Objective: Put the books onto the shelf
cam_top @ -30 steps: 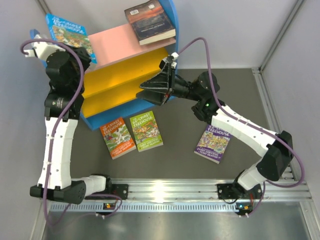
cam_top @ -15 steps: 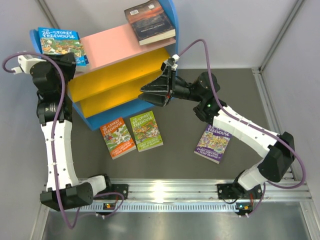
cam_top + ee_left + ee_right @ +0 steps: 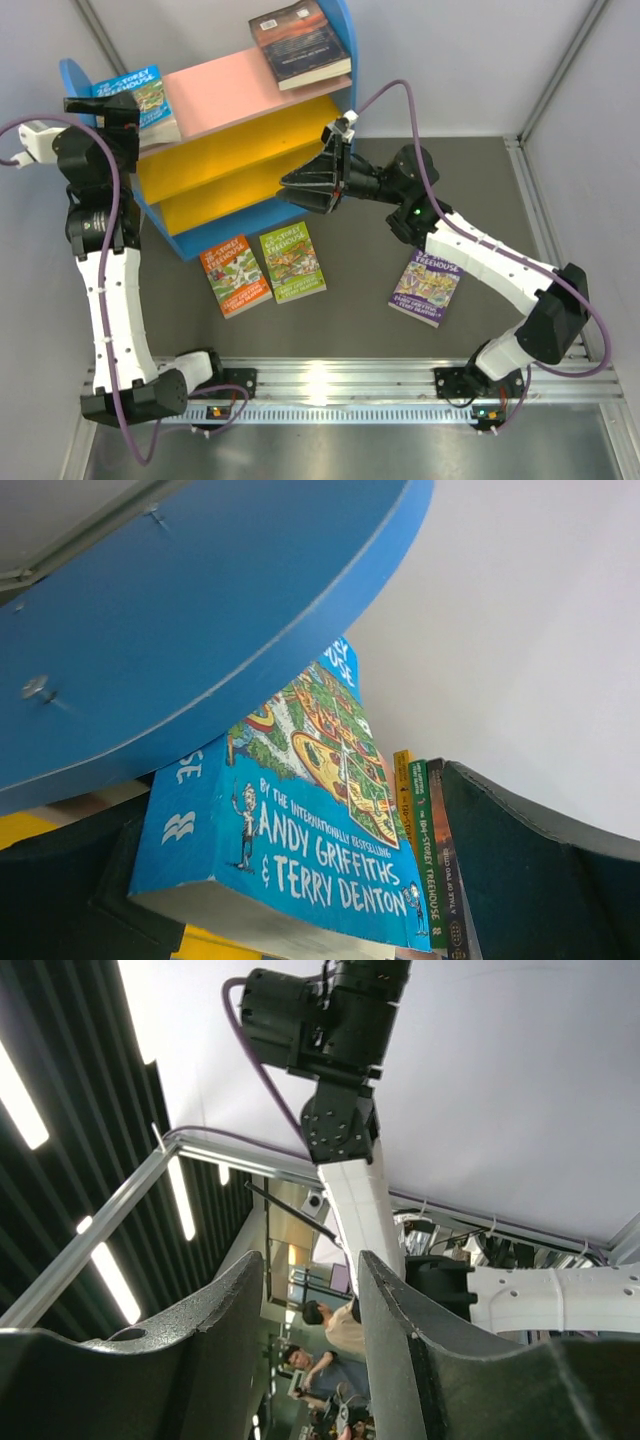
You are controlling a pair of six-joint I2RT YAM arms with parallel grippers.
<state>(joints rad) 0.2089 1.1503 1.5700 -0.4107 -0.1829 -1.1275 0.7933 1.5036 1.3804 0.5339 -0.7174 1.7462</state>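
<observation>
Left hand (image 3: 118, 114) is up at the left end of the shelf (image 3: 240, 150), at pink top board (image 3: 225, 85) level. The blue Treehouse book (image 3: 143, 98) sits on that end of the board, next to the blue side panel (image 3: 200, 610). In the left wrist view the fingers (image 3: 540, 870) are spread wide on either side of the book with a gap showing on the right, so the hand is open around it, not clamping. A few other spines (image 3: 425, 850) (yellow, green, dark) show past the blue book; can't tell which board they're on.

Right hand (image 3: 290, 187) hangs in the air just in front of the yellow boards, pointing at the shelf, touching nothing. Right wrist view looks across at the left arm: fingers (image 3: 180, 1340) are only narrowly apart, with nothing between them.

Dark book with reddish cover (image 3: 300, 42) lies on the right end of the pink board against the right side panel.

Three books are on the bench (image 3: 360, 270):
- The orange book (image 3: 232, 275) and the green book (image 3: 290, 262) lie side by side just in front of the shelf, covers up.
- The purple book (image 3: 427, 287) is well apart to the right, partly under the right arm.
</observation>
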